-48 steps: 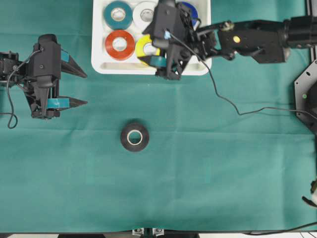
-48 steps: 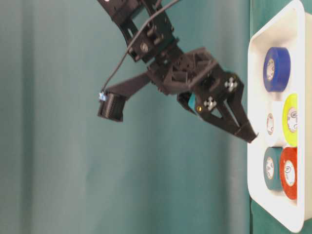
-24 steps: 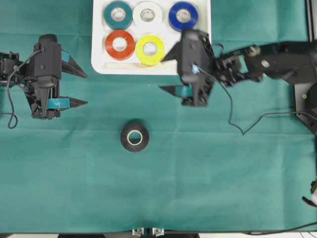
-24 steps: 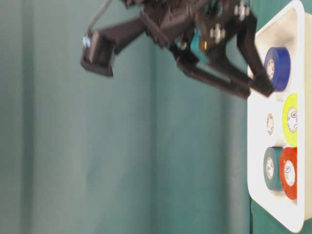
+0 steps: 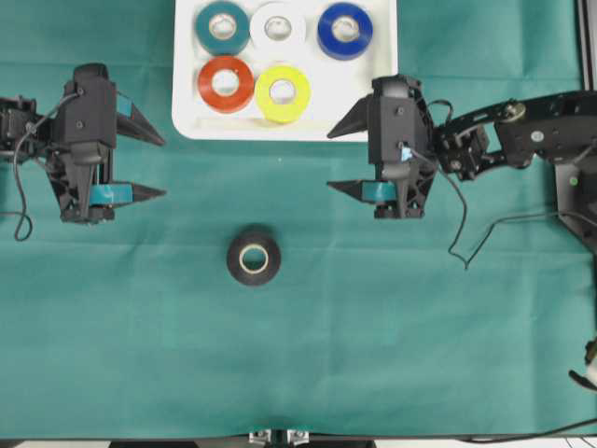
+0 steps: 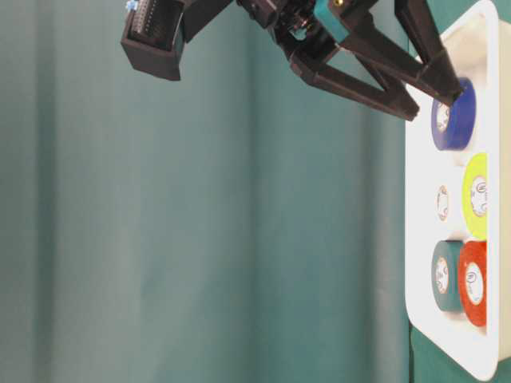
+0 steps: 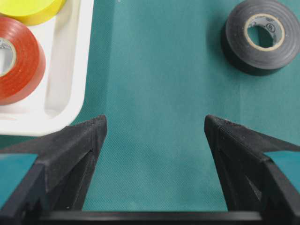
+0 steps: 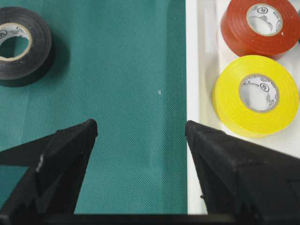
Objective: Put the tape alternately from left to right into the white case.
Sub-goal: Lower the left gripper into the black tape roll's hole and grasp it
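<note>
1. Now, at the far left of the overhead view, the left gripper (image 5: 151,168) is hovering over the green bench (image 5: 420,327) with its jaws spread wide and nothing between them, its tips pointing toward the middle; that looks like a waiting pose

2. Just right of it and toward the top, the white case (image 5: 186,93) is holding five rolls lying flat: teal tape (image 5: 222,28), white tape (image 5: 277,27) and blue tape (image 5: 344,31) in the far row, red tape (image 5: 225,84) and yellow tape (image 5: 283,93) in the near row; I judge the free spot beside the yellow roll is being kept for the last one

3. Below the case, well apart from it, the black tape (image 5: 253,259) is lying flat on the bench, roughly between the two grippers, touched by neither

4. Further right, the right gripper (image 5: 338,159) is sitting just off the case's lower right corner, jaws wide apart and empty, tips facing the left

5. Judging by the alternating order, the black roll is the only step remaining
</note>
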Robot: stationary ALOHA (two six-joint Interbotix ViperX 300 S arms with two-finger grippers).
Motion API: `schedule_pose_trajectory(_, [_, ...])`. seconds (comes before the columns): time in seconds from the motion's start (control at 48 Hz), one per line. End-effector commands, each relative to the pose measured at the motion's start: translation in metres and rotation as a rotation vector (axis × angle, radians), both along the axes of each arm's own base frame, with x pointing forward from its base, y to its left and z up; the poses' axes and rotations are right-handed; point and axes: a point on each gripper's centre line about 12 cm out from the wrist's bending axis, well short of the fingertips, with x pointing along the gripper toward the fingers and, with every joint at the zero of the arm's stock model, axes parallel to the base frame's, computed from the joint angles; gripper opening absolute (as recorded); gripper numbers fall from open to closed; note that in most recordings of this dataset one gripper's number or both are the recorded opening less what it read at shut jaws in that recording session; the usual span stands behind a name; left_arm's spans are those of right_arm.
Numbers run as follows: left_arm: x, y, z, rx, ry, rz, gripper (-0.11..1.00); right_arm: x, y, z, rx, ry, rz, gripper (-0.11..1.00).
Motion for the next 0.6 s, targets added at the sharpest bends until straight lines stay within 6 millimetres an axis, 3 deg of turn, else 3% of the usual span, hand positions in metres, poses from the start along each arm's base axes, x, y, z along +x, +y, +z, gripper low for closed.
schedule_pose_trajectory(0.0, [0.006,-0.001,0.01,-0.001,-0.034,-0.004,0.86,0.002,0.002,0.011,0.008,-0.037,0.004,0.83])
schedule_pose_trajectory(0.396, [0.013,-0.018,0.013,-0.037,-0.044,-0.034,0.85,0.002,0.002,0.008,0.008,-0.027,0.004,0.83])
schedule_pose_trajectory(0.584, [0.029,-0.024,0.004,-0.087,-0.005,-0.008,0.86,0.002,0.002,0.005,0.008,-0.019,0.004,0.82])
